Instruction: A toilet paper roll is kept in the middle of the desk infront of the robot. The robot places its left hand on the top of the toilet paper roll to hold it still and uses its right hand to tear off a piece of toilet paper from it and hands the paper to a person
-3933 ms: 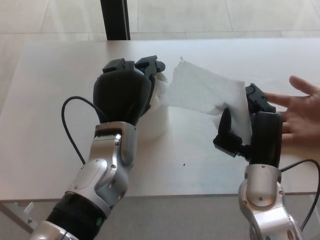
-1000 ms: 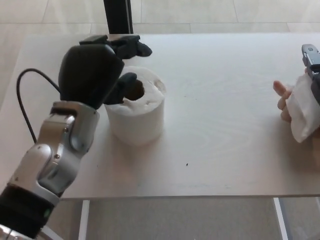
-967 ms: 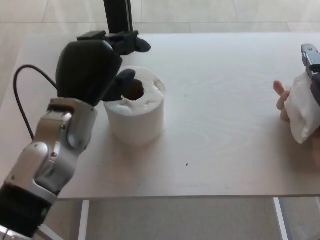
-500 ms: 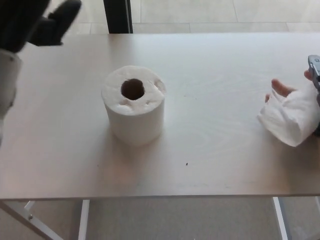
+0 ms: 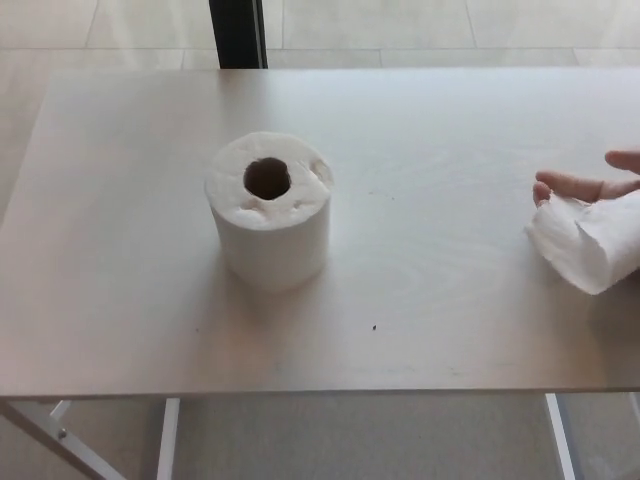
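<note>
robot hands: neither shows | toilet paper roll (image 5: 269,208): upright, mid-desk (image 5: 450,320) | person's hand (image 5: 590,186): fingers loosely open, touching torn paper (image 5: 590,245)

We see both robot hands gone from view: the left one, which sat on the toilet paper roll (image 5: 269,208) and then lifted off to the upper left, no longer shows, nor does the right at the right edge. The torn paper piece (image 5: 590,245) now sits with the person's hand (image 5: 590,182), crumpled, over the table's right edge.
</note>
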You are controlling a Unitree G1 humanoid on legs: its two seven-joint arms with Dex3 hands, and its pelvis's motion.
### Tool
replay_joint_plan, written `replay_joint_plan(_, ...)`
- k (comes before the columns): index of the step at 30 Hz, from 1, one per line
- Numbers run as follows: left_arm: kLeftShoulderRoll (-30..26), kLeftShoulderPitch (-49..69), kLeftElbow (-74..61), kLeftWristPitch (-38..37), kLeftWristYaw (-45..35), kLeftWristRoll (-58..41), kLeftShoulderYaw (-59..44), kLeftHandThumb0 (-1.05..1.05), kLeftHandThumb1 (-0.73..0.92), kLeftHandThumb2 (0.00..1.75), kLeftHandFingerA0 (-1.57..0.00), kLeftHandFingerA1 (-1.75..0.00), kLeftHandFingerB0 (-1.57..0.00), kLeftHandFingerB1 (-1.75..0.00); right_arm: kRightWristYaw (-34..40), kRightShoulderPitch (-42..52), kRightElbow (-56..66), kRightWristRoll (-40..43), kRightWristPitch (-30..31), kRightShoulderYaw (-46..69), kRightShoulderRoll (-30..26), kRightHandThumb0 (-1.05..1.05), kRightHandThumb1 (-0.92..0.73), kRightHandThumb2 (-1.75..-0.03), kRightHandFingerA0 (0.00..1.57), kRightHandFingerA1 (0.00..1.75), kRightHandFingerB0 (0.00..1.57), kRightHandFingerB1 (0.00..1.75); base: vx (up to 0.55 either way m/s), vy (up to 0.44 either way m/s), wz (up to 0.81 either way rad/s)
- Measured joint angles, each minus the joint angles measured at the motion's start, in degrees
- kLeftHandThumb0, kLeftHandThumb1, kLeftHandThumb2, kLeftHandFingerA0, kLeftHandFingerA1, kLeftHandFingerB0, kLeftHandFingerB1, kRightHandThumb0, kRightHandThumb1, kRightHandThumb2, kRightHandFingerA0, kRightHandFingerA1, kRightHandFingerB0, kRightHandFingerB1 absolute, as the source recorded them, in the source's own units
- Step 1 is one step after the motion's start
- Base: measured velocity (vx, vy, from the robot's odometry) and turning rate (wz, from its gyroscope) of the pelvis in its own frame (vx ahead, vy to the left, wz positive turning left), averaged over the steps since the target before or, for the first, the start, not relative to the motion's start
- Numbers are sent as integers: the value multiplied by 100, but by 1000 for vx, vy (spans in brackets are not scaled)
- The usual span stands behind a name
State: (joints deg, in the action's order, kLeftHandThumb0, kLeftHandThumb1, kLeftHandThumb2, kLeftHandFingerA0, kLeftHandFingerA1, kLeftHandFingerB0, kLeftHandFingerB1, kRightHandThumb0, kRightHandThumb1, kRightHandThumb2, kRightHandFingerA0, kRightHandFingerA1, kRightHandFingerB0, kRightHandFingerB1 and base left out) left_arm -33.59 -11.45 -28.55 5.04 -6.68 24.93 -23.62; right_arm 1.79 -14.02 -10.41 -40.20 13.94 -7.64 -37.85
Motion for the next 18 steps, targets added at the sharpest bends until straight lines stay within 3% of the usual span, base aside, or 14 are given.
replay_joint_plan(1,23,121,-60,17,-26,-37,-122,-48,39,104,-51,-83,-57,-74,-70,116,111,36,9,147,-46,-50,-48,-55,0,0,0,0,0,0,0)
replay_joint_plan(2,66,309,-147,41,-69,-89,-304,-49,38,105,-53,-84,-58,-75,-183,304,285,101,26,389,-113,-56,-32,-61,0,36,0,0,0,0,0)
replay_joint_plan(3,107,455,-218,64,-101,-128,-444,-49,38,105,-53,-84,-58,-75,-271,455,413,162,32,598,-156,-56,-32,-61,0,36,0,0,0,0,0)
replay_joint_plan(4,140,542,-259,65,-120,-149,-529,-53,38,106,-35,-102,-59,-75,-328,549,479,208,32,733,-183,-53,-46,-57,0,0,2,6,0,0,0)
replay_joint_plan(6,242,806,-372,68,-171,-217,-794,-52,35,111,-37,-117,-61,-81,-491,853,669,322,32,1142,-249,-57,-50,-58,0,0,3,17,0,0,0)
replay_joint_plan(7,274,903,-409,69,-191,-254,-889,-50,32,117,-48,-127,-60,-85,-546,967,738,361,33,1289,-267,-54,-47,-66,0,14,10,46,0,0,0)
replay_joint_plan(8,338,1065,-460,68,-214,-308,-1047,-50,32,117,-48,-127,-60,-85,-631,1163,833,429,33,1550,-287,-54,-47,-66,0,14,10,46,0,0,0)
replay_joint_plan(9,395,1180,-490,68,-228,-344,-1154,-50,31,119,-45,-128,-59,-95,-686,1307,886,476,30,1739,-289,-41,-51,-56,0,63,27,43,0,0,0)
replay_joint_plan(11,488,1393,-520,62,-250,-401,-1335,-45,24,128,-51,-125,-62,-98,-782,1580,952,563,27,2073,-287,-46,-51,-57,46,62,47,39,0,0,0)
replay_joint_plan(12,546,1533,-525,61,-265,-445,-1448,-38,25,131,-49,-121,-64,-101,-845,1771,988,632,24,2296,-284,-46,-42,-76,59,69,41,52,0,0,0)
replay_joint_plan(13,604,1664,-528,60,-278,-497,-1564,-36,21,139,-52,-111,-66,-104,-896,1956,1021,695,14,2497,-276,-42,-53,-55,71,68,54,47,0,0,0)
replay_joint_plan(16,739,1996,-510,58,-309,-596,-1819,-41,23,136,-58,-120,-64,-105,-988,2413,1052,850,-27,2984,-222,-39,-54,-56,82,72,64,52,0,0,0)
replay_joint_plan(17,809,2173,-472,58,-319,-636,-1948,-15,8,156,-56,-125,-72,-108,-1020,2638,1052,929,-44,3221,-186,-34,-51,-90,77,97,50,75,0,0,0)
replay_joint_plan(18,869,2299,-444,58,-326,-673,-2039,-47,32,122,-69,-105,-71,-96,-1041,2796,1052,983,-63,3391,-156,-47,-59,-57,90,94,66,69,0,0,0)
